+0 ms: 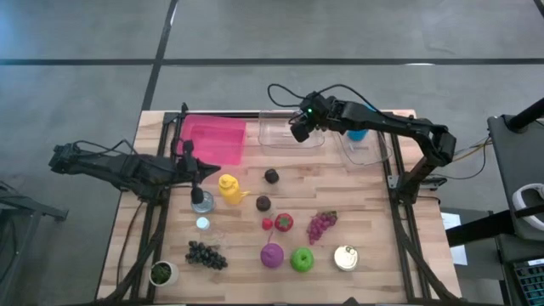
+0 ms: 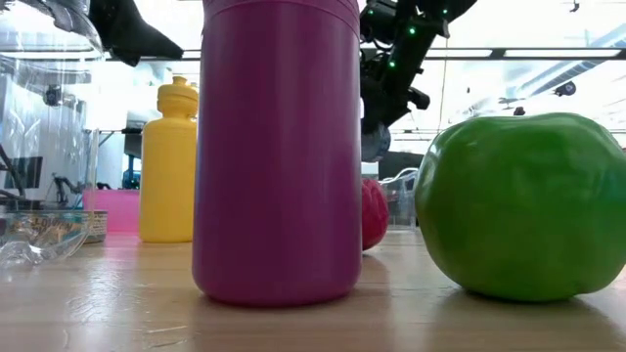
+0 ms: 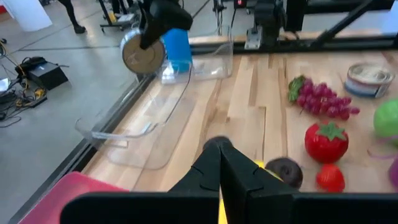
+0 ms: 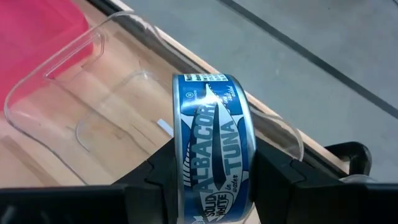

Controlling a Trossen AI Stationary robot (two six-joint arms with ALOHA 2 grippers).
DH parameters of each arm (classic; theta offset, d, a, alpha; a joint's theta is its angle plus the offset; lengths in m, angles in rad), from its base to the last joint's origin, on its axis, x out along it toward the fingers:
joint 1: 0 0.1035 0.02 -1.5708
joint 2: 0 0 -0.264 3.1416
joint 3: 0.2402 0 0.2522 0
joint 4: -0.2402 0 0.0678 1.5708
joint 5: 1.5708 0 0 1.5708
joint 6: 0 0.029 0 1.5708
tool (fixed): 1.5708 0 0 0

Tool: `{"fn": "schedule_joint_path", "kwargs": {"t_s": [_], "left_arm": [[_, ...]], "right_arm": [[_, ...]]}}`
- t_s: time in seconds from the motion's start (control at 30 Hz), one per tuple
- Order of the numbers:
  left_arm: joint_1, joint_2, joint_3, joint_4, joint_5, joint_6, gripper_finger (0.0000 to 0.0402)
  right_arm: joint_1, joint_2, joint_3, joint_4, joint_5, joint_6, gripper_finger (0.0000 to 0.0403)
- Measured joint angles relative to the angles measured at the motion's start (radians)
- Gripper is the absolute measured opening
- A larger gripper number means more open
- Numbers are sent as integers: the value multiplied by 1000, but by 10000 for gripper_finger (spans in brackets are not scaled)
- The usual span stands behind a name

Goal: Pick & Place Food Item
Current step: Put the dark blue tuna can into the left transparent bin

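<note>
The tuna can (image 4: 214, 146) fills the right wrist view, stood on edge, its flat faces pinched between the right gripper (image 4: 211, 177)'s 2 fingers, its axis running finger to finger. It hangs above the clear tray (image 1: 291, 133) beside the pink bin (image 1: 214, 140). The left gripper (image 3: 219, 163), pressed together, waits near the yellow bottle (image 1: 229, 188).

Right gripper (image 1: 299, 129) holds tuna can (image 4: 214, 146) above clear tray (image 1: 291, 136) at table's (image 1: 374, 255) far edge, with bin (image 1: 214, 140) left of the tray and a second clear container (image 1: 364, 151) right of it. Left gripper (image 1: 197, 174) sits just above glass bowl (image 1: 202, 202), bottle (image 1: 228, 189) right beside. Near edge row, left to right: grapes (image 1: 206, 254), cup (image 1: 272, 255), apple (image 1: 302, 259), second can (image 1: 345, 257)
</note>
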Motion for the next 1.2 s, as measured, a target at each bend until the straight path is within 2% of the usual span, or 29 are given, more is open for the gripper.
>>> {"fn": "schedule_joint_path", "kwargs": {"t_s": [0.37, 0.57, 0.73, 1.2], "left_arm": [[0, -3, 17, -33, -1, 55, 1], [0, -3, 61, -30, -1, 37, 1], [0, -3, 69, -30, -2, 31, 1], [0, -3, 71, -31, -5, 31, 1]], "right_arm": [[-7, 0, -7, 0, 0, 7, 136], [-36, 0, -37, -3, -14, 135, 136], [-54, 0, -76, -3, -65, 249, 142], [-48, 0, -101, 32, 5, 343, 141]]}}
